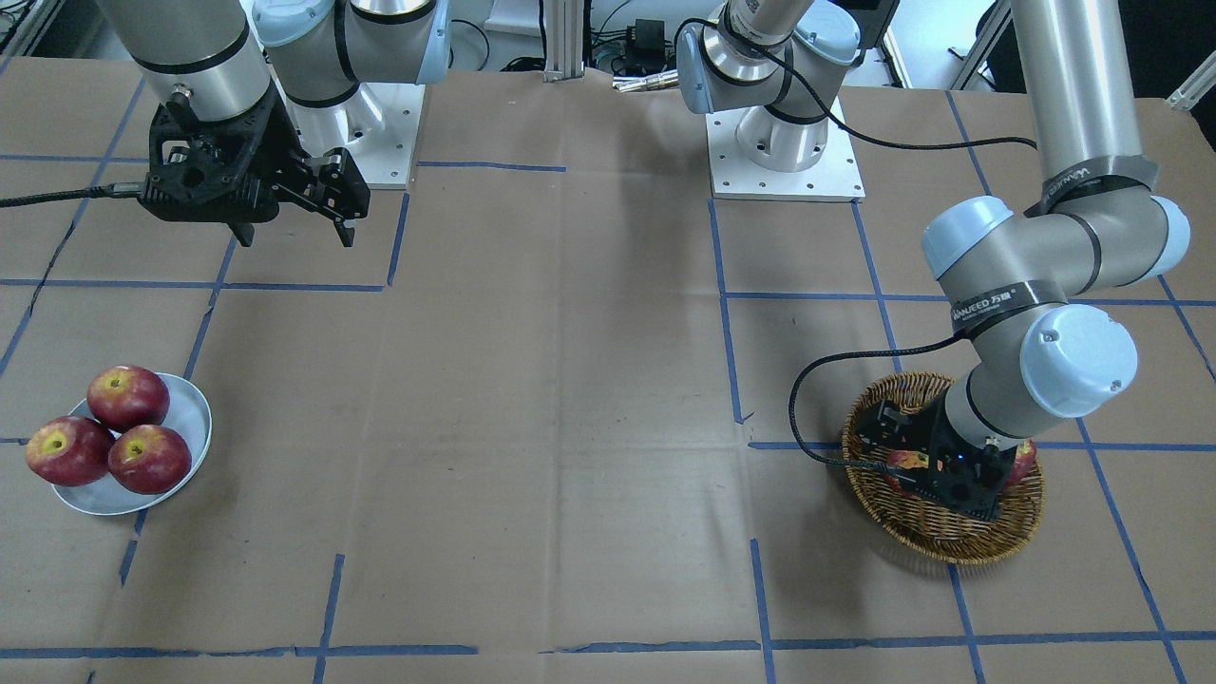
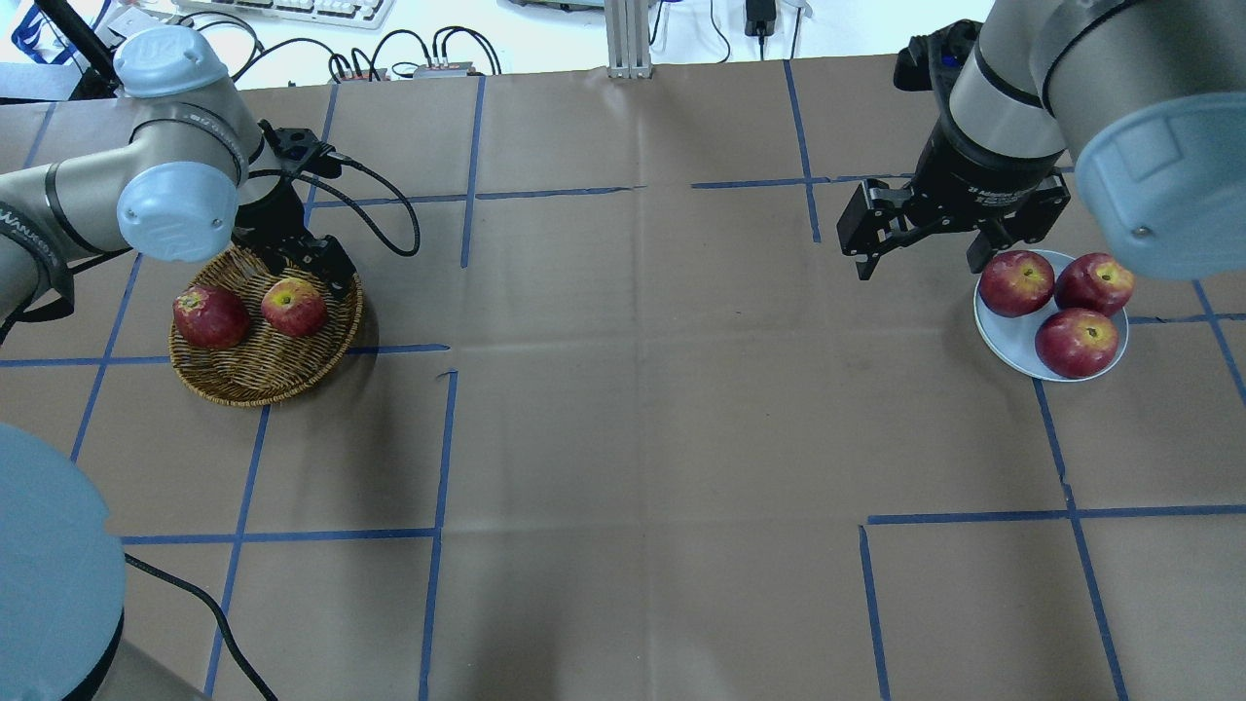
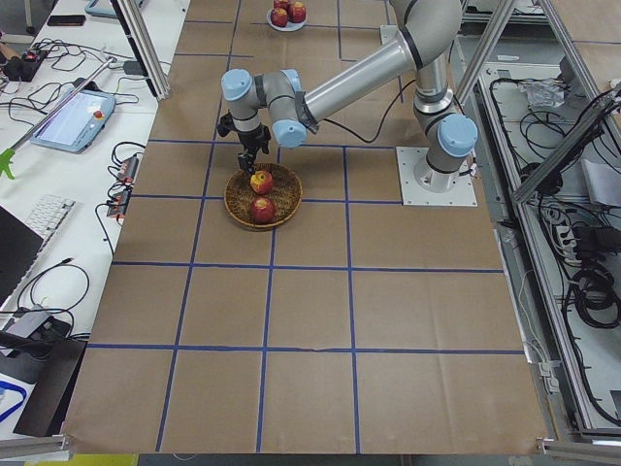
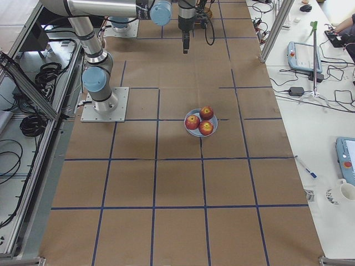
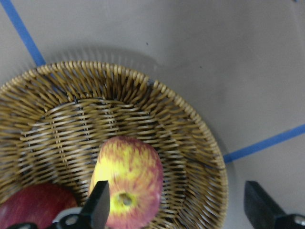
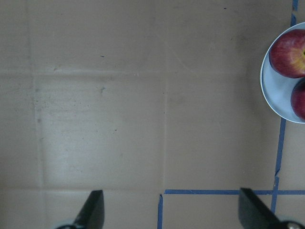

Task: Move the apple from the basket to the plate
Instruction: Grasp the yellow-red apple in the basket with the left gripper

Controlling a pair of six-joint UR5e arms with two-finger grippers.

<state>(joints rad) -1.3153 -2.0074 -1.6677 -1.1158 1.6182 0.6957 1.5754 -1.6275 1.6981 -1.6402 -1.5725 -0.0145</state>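
Left claw [image 5: 176,202] spread over the basket, apple not gripped.
Overhead view: on the worktop [image 2: 633,389], the basket [image 2: 243,375] sits at 9 o'clock and the plate [image 2: 1010,334] at 3, carrying three dark apples, bare only around 8 o'clock. The apple [image 2: 293,306] lies in the basket, at 3 o'clock of a dark apple [image 2: 208,316]. Left claw fingers straddle it, off-centre. Right claw [image 6: 169,207] is spread, idle beside the plate. Apple probably firm, smooth, fairly heavy and rolls; grip across the widest girth, moderate squeeze to avoid bruising.
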